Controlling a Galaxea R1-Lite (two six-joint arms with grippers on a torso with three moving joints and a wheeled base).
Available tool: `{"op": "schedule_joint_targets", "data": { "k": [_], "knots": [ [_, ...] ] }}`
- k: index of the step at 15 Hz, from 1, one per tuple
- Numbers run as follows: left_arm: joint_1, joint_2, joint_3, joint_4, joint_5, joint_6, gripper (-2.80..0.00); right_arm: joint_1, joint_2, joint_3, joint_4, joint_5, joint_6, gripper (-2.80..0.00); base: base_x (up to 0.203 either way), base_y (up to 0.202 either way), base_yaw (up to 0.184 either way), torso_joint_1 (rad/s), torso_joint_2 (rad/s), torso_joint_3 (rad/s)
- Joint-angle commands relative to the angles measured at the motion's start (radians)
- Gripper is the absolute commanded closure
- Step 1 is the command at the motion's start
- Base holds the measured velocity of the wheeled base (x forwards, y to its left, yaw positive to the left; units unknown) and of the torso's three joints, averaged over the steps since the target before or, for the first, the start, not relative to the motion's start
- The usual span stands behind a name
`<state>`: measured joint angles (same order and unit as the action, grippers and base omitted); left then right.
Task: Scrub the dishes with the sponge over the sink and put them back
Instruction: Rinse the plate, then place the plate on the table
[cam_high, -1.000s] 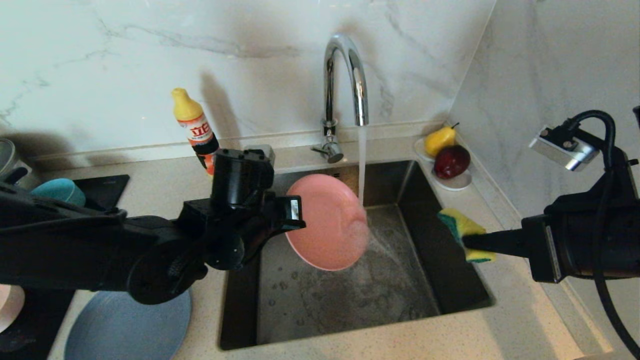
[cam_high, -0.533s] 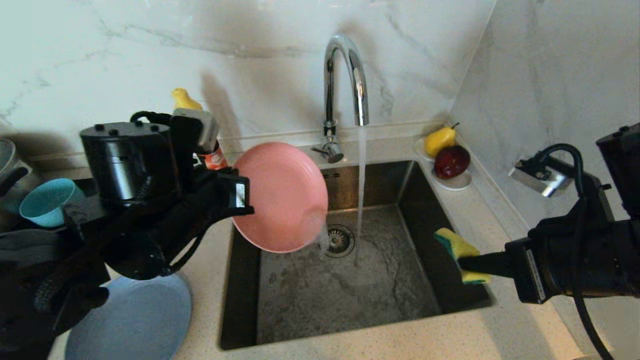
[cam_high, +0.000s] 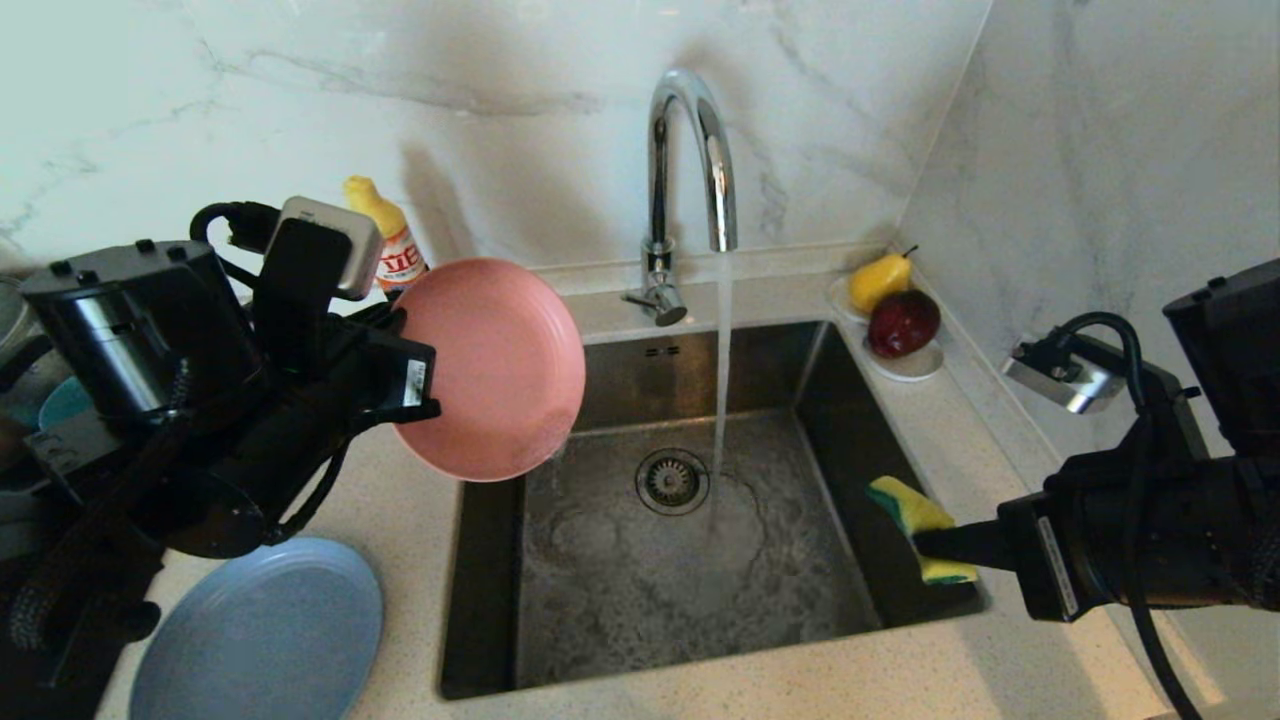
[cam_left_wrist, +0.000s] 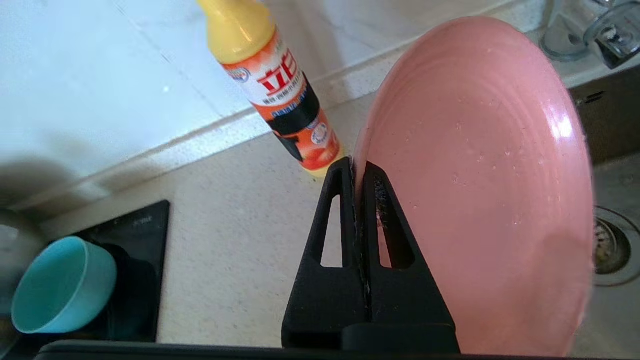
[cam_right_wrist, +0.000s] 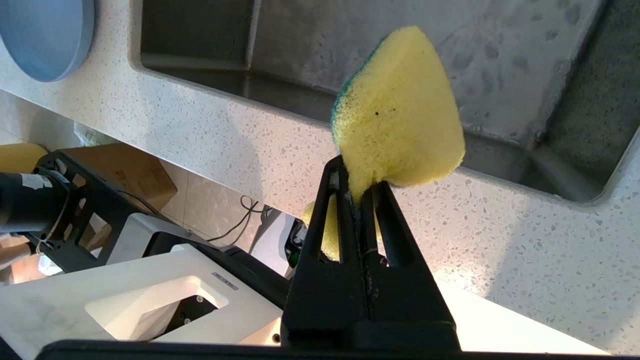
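With the left gripper (cam_high: 425, 385) fingers clamped on the salmon-pink plate (cam_high: 490, 368), left of centre at the sink (cam_high: 850, 420) edge, lower it level onto the worktop (cam_high: 400, 520) while the right gripper (cam_high: 925, 545) pinches the sponge (cam_high: 915, 520) at lower right.

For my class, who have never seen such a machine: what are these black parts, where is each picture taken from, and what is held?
This is a two-armed robot at a kitchen sink. The wide picture comes from its head; the other two from cameras on its wrists. The left gripper pinches the rim of a pink plate, held on edge above the sink's left rim. The right gripper pinches a yellow sponge over the sink's right side. The tap is running. A blue plate, soap bottle and fruit sit on the counter.
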<state>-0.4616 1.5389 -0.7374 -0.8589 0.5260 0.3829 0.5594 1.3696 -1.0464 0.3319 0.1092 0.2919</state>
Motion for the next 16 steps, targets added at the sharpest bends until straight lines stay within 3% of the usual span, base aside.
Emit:
{"op": "schedule_joint_targets", "data": {
  "k": [1, 5, 8, 10, 13, 14, 16],
  "knots": [
    [0.001, 0.0, 0.004, -0.005, 0.003, 0.011, 0.0, 0.001, 0.003, 0.003, 0.002, 0.001, 0.001, 0.0, 0.0, 0.0, 0.0, 0.0, 0.0, 0.0],
    [0.001, -0.003, 0.015, -0.006, 0.003, 0.007, 0.0, 0.001, -0.001, 0.022, 0.001, 0.001, 0.001, 0.0, 0.0, 0.0, 0.0, 0.0, 0.0, 0.0],
    [0.018, -0.011, 0.021, -0.006, -0.001, -0.039, 0.0, 0.001, 0.0, 0.022, 0.001, 0.003, 0.001, 0.0, 0.0, 0.0, 0.0, 0.0, 0.0, 0.0],
    [0.071, -0.008, 0.004, 0.035, -0.007, -0.144, 0.0, 0.001, -0.003, 0.022, 0.002, 0.003, 0.001, 0.0, 0.0, 0.0, 0.0, 0.0, 0.0, 0.0],
    [0.165, -0.045, -0.06, 0.289, -0.037, -0.365, 0.0, 0.001, -0.004, 0.034, 0.001, 0.001, 0.001, 0.0, 0.0, 0.0, 0.0, 0.0, 0.0, 0.0],
    [0.201, -0.076, -0.096, 0.41, -0.081, -0.445, 0.0, 0.001, -0.001, 0.037, 0.002, 0.001, 0.001, 0.0, 0.0, 0.0, 0.0, 0.0, 0.0, 0.0],
    [0.306, -0.152, -0.184, 0.672, -0.252, -0.621, 0.0, -0.001, -0.001, 0.05, 0.002, 0.001, 0.002, 0.0, 0.0, 0.0, 0.0, 0.0, 0.0, 0.0]
  ]
}}
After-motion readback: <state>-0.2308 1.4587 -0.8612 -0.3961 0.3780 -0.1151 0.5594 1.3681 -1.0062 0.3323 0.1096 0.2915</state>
